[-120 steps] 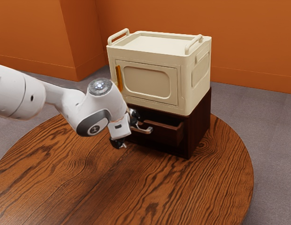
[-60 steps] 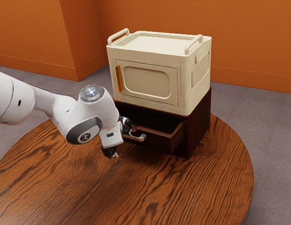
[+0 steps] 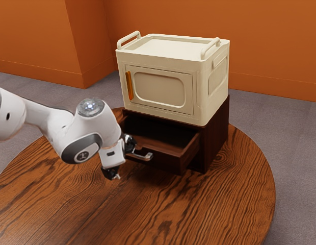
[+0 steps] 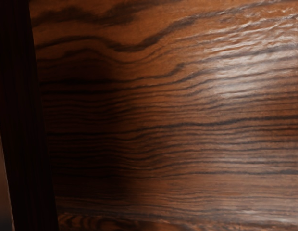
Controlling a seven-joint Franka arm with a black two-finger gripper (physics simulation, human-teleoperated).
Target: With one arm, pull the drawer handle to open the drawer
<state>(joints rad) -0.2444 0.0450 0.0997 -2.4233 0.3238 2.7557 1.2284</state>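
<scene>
Gripper (image 3: 125, 164) fingers are held apart, one beside the near end of the handle (image 3: 142, 156) and the other lower, out over the surface (image 3: 199, 214); whether the handle is touched cannot be told. The drawer (image 3: 165, 162), to whose front the handle is fixed, is partly open, with its hollow and one side wall exposed. It is housed in a dark cabinet (image 3: 216, 140), by which a cream box (image 3: 211, 107) is carried. On the box, a shut door (image 3: 165, 89) is faced toward the drawer's side and fitted with an orange pull (image 3: 129, 85); two rails are set along opposite edges of the top. The view of the drawer front's end toward the exterior view's left is blocked by the gripper and the arm (image 3: 94, 130). Behind the round, wood-grained surface, grey floor (image 3: 290, 132) and an orange wall (image 3: 270, 41) are seen. On a dark patch of the arm, a small round pale emblem (image 3: 82, 156) is carried, too small to be made out, and no brand can be read from it. The arm is cut off at the exterior view's left edge. In the wrist view, the surface's grain is shown beside a very dark band (image 4: 24, 120), and past that a paler sliver (image 4: 2, 183) is cut off by the border; neither can be identified with certainty.
</scene>
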